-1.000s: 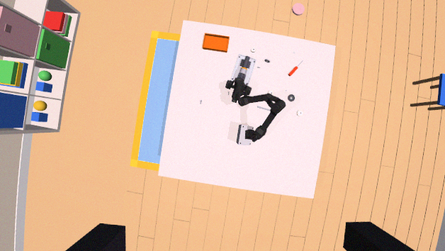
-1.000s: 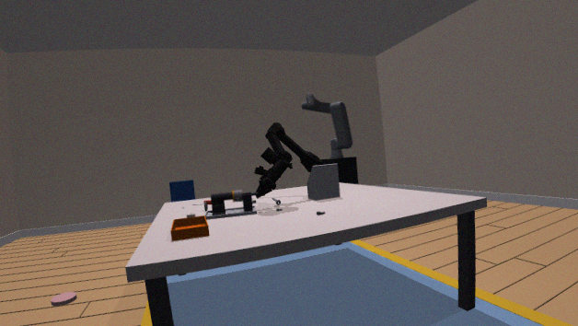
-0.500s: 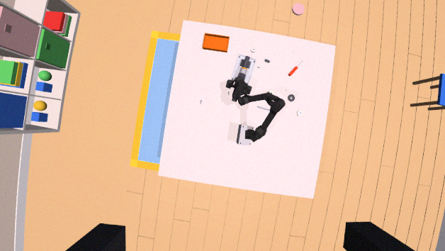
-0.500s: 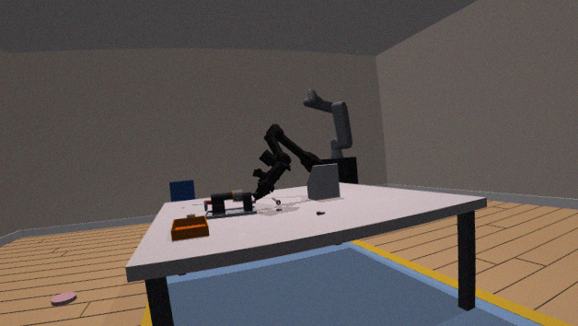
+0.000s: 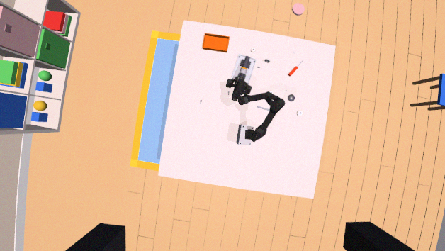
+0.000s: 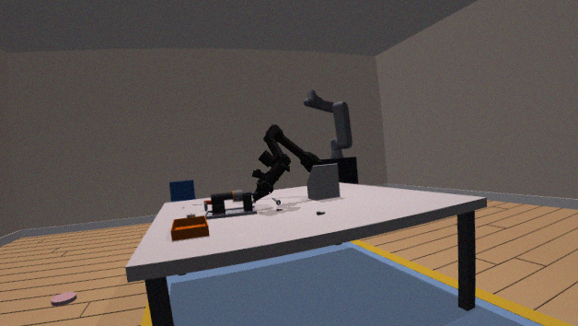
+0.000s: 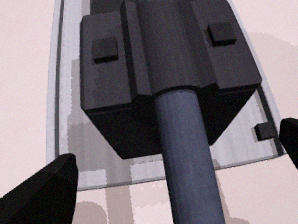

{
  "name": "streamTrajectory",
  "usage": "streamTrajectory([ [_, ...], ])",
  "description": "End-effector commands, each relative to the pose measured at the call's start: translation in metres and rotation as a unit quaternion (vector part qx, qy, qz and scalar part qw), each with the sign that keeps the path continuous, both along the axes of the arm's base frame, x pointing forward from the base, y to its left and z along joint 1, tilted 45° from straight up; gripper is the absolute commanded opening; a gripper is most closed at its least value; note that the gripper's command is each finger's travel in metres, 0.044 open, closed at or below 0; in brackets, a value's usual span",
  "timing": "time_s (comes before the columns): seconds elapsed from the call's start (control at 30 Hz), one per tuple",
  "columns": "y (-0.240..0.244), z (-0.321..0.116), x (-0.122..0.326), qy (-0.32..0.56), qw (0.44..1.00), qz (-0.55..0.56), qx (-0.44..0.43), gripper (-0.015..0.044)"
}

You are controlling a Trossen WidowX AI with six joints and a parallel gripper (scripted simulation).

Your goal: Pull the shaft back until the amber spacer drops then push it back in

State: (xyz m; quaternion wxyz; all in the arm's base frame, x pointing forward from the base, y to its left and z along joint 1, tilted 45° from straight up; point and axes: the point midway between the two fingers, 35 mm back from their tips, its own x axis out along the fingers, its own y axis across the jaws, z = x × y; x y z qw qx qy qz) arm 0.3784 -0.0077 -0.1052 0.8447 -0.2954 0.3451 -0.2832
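Note:
The big dark housing block (image 5: 245, 62) (image 6: 218, 203) stands on a pale base plate (image 6: 230, 214) (image 7: 245, 145). The amber spacer (image 5: 244, 68) (image 6: 235, 194) is beside it, around the shaft line, with pale grey spacers (image 5: 243, 71) (image 6: 239, 196) after it. A smaller dark support block (image 6: 248, 202) (image 7: 170, 55) stands nearest my gripper. The blue-grey shaft (image 7: 189, 155) sticks out of it toward me. My gripper (image 6: 256, 199) (image 7: 181, 147) is open, its fingers on either side of the shaft's free part, not touching it. The wrist view hides the spacers behind the support block.
An orange tray (image 5: 216, 42) (image 6: 190, 228) lies beyond the plate. A red screwdriver (image 5: 293, 71), a dark ring (image 5: 291, 97), a white ring (image 5: 298, 113) and a grey rod (image 5: 263, 108) lie on the table. Small dark pieces lie near the plate.

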Motion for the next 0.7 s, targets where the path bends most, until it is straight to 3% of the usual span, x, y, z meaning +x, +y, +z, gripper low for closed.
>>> streamTrajectory([
  [0.0, 0.0008, -0.0001, 0.0016, -0.001, 1.0, 0.002, 0.001, 0.044],
  [0.63, 0.0026, -0.0008, 0.0038, -0.001, 1.0, 0.002, 0.001, 0.044],
  [0.67, 0.0011, -0.0005, 0.0012, 0.0, 1.0, 0.001, 0.0, 0.0414],
])
